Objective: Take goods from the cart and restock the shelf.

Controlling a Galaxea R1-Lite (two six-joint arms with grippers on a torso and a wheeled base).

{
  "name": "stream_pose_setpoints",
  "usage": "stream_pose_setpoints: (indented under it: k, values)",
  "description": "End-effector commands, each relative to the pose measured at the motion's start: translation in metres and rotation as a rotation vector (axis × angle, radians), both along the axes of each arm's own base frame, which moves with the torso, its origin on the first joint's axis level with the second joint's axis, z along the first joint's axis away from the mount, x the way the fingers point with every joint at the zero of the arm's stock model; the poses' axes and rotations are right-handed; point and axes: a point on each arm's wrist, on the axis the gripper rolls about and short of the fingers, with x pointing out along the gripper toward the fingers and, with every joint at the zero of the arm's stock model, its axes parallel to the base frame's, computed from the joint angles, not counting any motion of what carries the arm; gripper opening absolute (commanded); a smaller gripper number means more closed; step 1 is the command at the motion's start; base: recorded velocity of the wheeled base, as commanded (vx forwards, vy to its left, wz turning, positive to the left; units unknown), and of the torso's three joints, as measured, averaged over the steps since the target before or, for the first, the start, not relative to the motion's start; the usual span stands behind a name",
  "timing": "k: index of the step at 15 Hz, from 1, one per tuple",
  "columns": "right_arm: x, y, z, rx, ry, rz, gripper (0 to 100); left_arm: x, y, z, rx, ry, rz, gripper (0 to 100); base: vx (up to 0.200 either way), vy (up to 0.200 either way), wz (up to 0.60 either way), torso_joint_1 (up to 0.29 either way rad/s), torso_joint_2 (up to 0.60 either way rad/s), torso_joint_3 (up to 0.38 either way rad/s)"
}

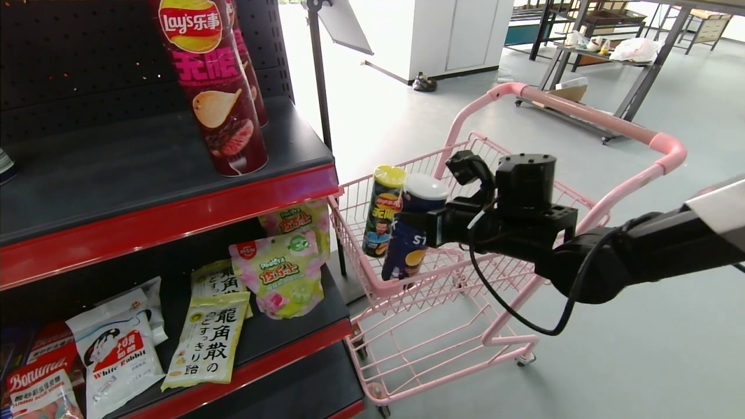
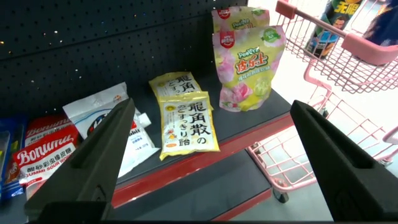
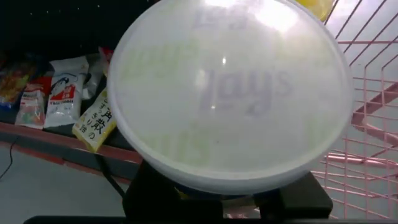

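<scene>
Squarely, the right gripper [image 1: 420, 224] is clamped on a tall dark-blue cylindrical chip can [image 1: 405, 251] just under its lid, with a black finger on either side. The can stands upright and shows a pale chip picture low on its side. Its translucent white plastic lid [image 3: 229, 93] is round and glossy, with faint lettering showing through it. The can sits in the shelf-side corner of the pink wire shopping cart [image 1: 588, 113]; whether its base touches the wire floor cannot be told. Just beside it stands a green chip can with a yellow lid [image 1: 382, 210], also upright.

The left gripper [image 2: 211, 106] hangs with its two dark fingers [image 2: 93, 165] spread wide, holding nothing, in front of the lower shelf.

On that lower dark shelf with a red edge [image 1: 302, 349] lie a pink-and-green pouch [image 1: 280, 273], a yellow-and-white candy packet [image 1: 209, 340] and a white sweet bag [image 1: 119, 356]. On the upper shelf [image 1: 145, 169] stands a tall maroon chip tube [image 1: 218, 87].
</scene>
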Motion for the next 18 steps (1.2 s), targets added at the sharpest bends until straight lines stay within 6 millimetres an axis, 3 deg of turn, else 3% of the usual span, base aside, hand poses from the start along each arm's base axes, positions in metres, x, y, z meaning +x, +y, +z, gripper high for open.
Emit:
stream_pose_setpoints:
  k: [1,3,4,6,7,9,10,12,18]
  values:
    - [-0.025,-0.023,0.07,0.072,-0.14,-0.022,0,0.0,0.0,0.0,-0.002,0.001,0.0,100,0.0,0.0,0.0,0.0,0.0,0.0]
    - [-0.038,-0.031,0.088,0.097,-0.182,-0.023,0,0.0,0.0,0.0,-0.003,0.001,0.0,100,0.0,0.0,0.0,0.0,0.0,0.0]
    - [-0.056,-0.039,0.102,0.107,-0.205,-0.022,0,0.0,0.0,0.0,-0.002,0.001,0.0,100,0.0,0.0,0.0,0.0,0.0,0.0]
    - [-0.079,-0.048,0.11,0.096,-0.187,-0.032,0,0.0,0.0,0.0,-0.002,0.001,0.0,100,0.0,0.0,0.0,0.0,0.0,0.0]
    - [-0.113,-0.055,0.104,0.046,-0.122,-0.077,0,0.0,0.0,0.0,-0.002,0.001,0.0,100,0.0,0.0,0.0,0.0,0.0,0.0]
    - [-0.143,-0.06,0.081,-0.023,-0.023,-0.062,0,0.0,0.0,0.0,-0.002,0.001,0.0,100,0.0,0.0,0.0,0.0,0.0,0.0]
    - [-0.158,-0.065,0.05,-0.082,0.052,-0.038,0,0.0,0.0,0.0,-0.002,0.001,-0.001,100,0.0,0.0,0.0,0.0,0.0,0.0]
    - [-0.167,-0.07,0.046,-0.08,0.043,-0.047,0,0.0,0.0,0.0,-0.002,0.001,-0.001,100,0.0,0.0,0.0,0.0,0.0,0.0]
    - [-0.168,-0.067,0.045,-0.127,0.013,-0.034,0,0.0,0.0,0.0,-0.002,0.001,-0.003,100,0.0,0.0,0.0,0.0,0.0,0.0]
